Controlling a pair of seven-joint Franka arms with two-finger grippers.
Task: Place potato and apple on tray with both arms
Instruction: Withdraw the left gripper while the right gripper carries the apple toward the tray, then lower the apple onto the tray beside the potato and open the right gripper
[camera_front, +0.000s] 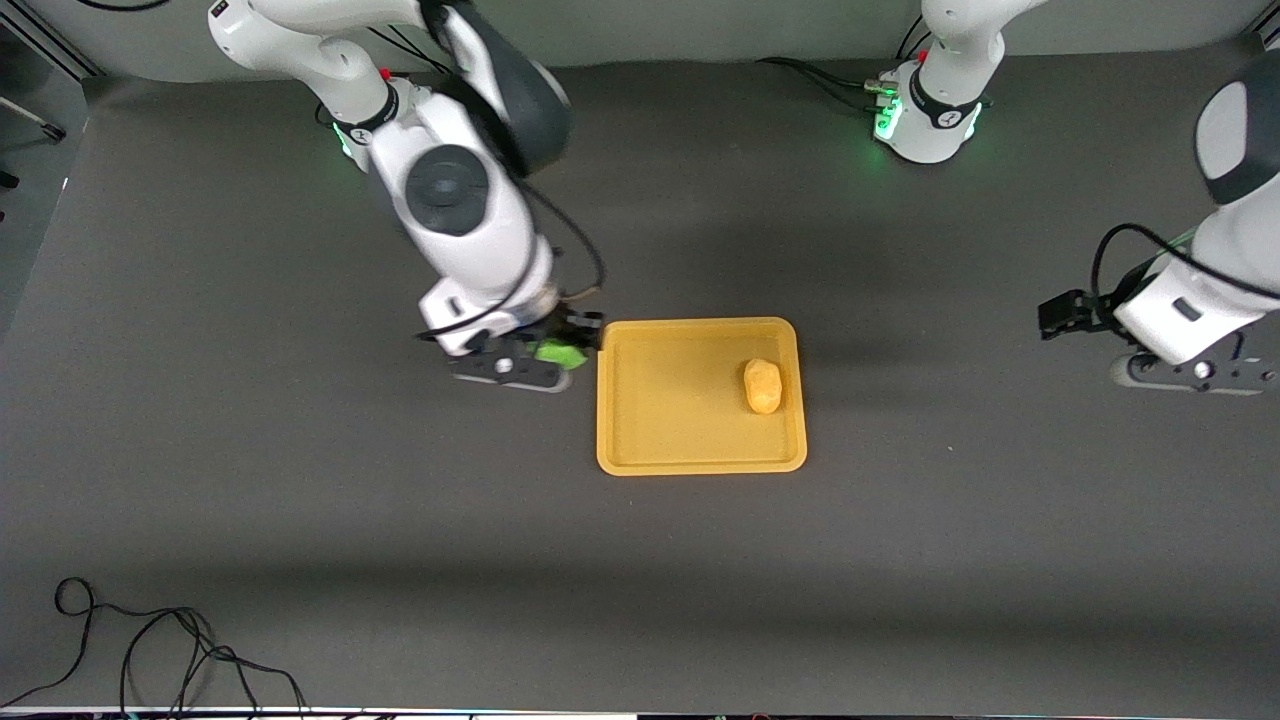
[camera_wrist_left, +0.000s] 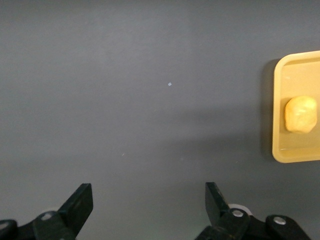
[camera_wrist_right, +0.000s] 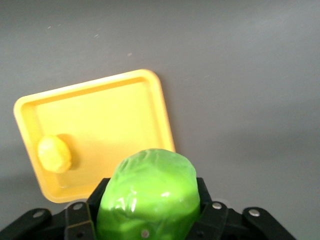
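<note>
Gripping the apple (camera_front: 560, 351) between its fingers, the right gripper (camera_front: 545, 358) hangs over the bare table just beside the tray (camera_front: 660, 440), at the tray's edge toward the right arm's end of the table. The right wrist view shows the green fruit (camera_wrist_right: 148, 192) clamped and filling the space between the fingers, hiding their tips and a corner of the tray (camera_wrist_right: 95, 115). The potato (camera_front: 762, 386) lies on the tray, close to the rim toward the left arm's end. The left arm is moving well apart from the tray, its left gripper (camera_front: 1185, 372) over bare table, jaws spread wide with nothing between them, as the left wrist view (camera_wrist_left: 148, 205) shows. From that view the tray (camera_wrist_left: 280, 100) is cut off at the frame edge, only one end visible with the potato (camera_wrist_left: 300, 114). A loose black cable (camera_front: 150, 650) lies on the table much nearer the front camera than the tray.
</note>
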